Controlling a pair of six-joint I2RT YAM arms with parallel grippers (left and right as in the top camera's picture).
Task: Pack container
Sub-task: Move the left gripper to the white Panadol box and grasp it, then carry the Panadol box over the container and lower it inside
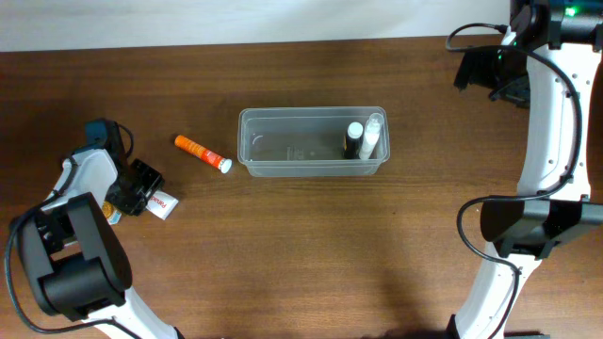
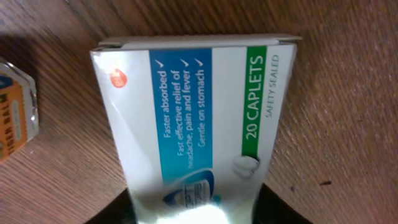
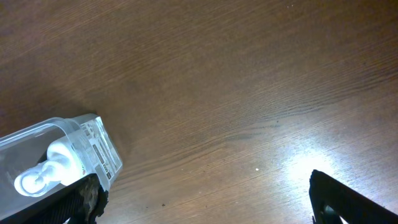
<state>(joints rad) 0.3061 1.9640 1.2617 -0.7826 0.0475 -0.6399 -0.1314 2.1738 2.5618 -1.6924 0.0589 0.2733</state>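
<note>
Two sets of jaws, two different states.

Left jaws: the dark fingers sit on either side of the near end of the caplet box (image 2: 186,118), which lies flat on the counter (image 1: 311,254). They look to be in contact, but I can't tell if they're pinching it or only straddling it.

Right jaws: apart, nothing between them, bare wood underneath. They sit off the right end of the container (image 1: 292,151), with its corner just in the wrist view.

Outward from the left side:
- A small orange-labelled tin (image 2: 15,112) is just beside the box, not touching it.
- An orange tube (image 1: 203,153) lies on the counter between the box and the container. It's near the container's left end but clear of it.

The container is mid-counter, open side up, with its long axis running left-right. A dark bottle (image 1: 351,141) and a white bottle (image 1: 373,137) stand side by side at its right end. The left part of the floor is bare.

Key relation: from the left jaws the container is off to the right and a bit farther out. Its near short end is the empty one. The box's long axis runs diagonal to the container's.

My read:
- This is the left arm's job, since it's on the box and nearest the loose items. The right arm is closer to the filled end only.
- The next move would be lift, carry right, and drop into the bare left part.
- Turning the box toward the tub's long axis would help the fit.
- The tube lies roughly under that path, so the box needs height before it travels.
</note>
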